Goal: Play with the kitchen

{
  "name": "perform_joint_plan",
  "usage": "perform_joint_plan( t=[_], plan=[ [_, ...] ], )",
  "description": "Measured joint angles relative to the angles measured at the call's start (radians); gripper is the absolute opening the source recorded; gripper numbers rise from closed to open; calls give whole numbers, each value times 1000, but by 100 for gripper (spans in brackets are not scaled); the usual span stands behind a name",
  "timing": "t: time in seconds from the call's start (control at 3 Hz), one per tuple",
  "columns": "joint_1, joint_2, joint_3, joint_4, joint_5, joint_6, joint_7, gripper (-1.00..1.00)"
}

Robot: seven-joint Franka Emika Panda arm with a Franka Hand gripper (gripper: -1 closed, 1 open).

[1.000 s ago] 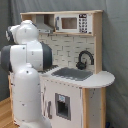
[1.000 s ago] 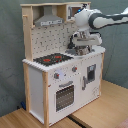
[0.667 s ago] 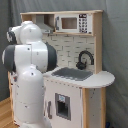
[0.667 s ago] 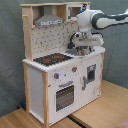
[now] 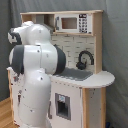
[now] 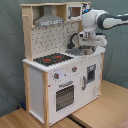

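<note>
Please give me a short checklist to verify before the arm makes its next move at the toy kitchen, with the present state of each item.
1. Tool located: ok, it is over the sink side of the kitchen in the second exterior view.
2. Tool open or shut: cannot tell.
3. Faucet position: ok, upright behind the sink; in the second exterior view it shows just at the tool's left.
4. Contact between tool and faucet or sink: cannot tell, they overlap.
5. Stovetop free of loose objects: ok, nothing lies on it.
6. Oven door: ok, closed.
</note>
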Motion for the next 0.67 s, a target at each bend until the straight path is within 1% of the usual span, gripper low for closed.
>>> perform_joint_plan(
  t=[0.33,0.67],
  plan=[
    [0,80,21,-55,-48,5,58,-100],
    [0,148,28,-100,-91,14,105,-100]
  ],
)
